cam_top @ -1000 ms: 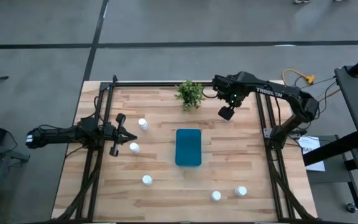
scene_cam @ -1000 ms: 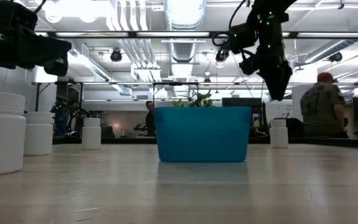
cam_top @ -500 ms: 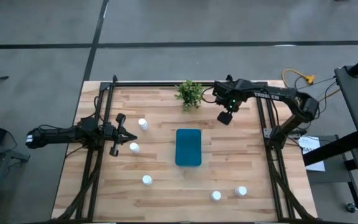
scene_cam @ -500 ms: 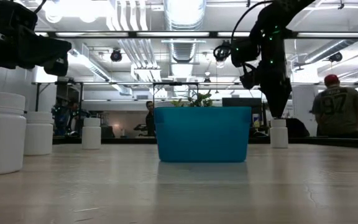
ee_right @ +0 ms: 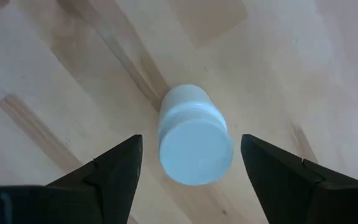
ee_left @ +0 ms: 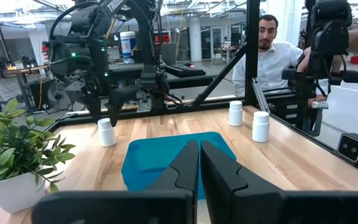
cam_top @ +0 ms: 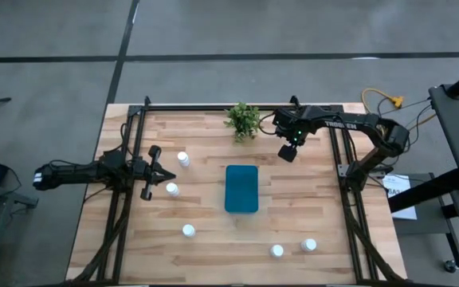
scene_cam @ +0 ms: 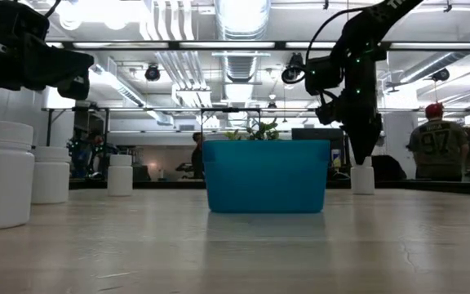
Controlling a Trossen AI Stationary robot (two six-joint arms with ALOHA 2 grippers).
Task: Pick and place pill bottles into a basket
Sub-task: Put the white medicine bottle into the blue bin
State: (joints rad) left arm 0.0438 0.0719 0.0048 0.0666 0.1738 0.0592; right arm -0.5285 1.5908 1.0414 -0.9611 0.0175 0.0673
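Note:
A white pill bottle (ee_right: 194, 146) stands upright on the table at the far right, right of the green plant (cam_top: 243, 119). My right gripper (ee_right: 194, 168) is open and points down over it, one finger on each side of the cap, touching nothing. In the low view this gripper (scene_cam: 361, 155) hangs just above the bottle (scene_cam: 363, 175). The teal basket (cam_top: 241, 188) stands mid-table. My left gripper (cam_top: 159, 174) is shut and empty at the left, between two bottles (cam_top: 183, 159) (cam_top: 172, 189). Three more bottles (cam_top: 188, 231) (cam_top: 276, 251) (cam_top: 308, 245) stand near the front.
The plant stands at the far edge behind the basket. Black frame rails (cam_top: 126, 199) (cam_top: 349, 199) run along the table's left and right sides. People show in the room beyond the table (scene_cam: 435, 143) (ee_left: 269, 53).
My right gripper has gone down toward the bottle at the far right, until its open fingers stand just above it on either side of the cap. The bottle has stayed where it was.

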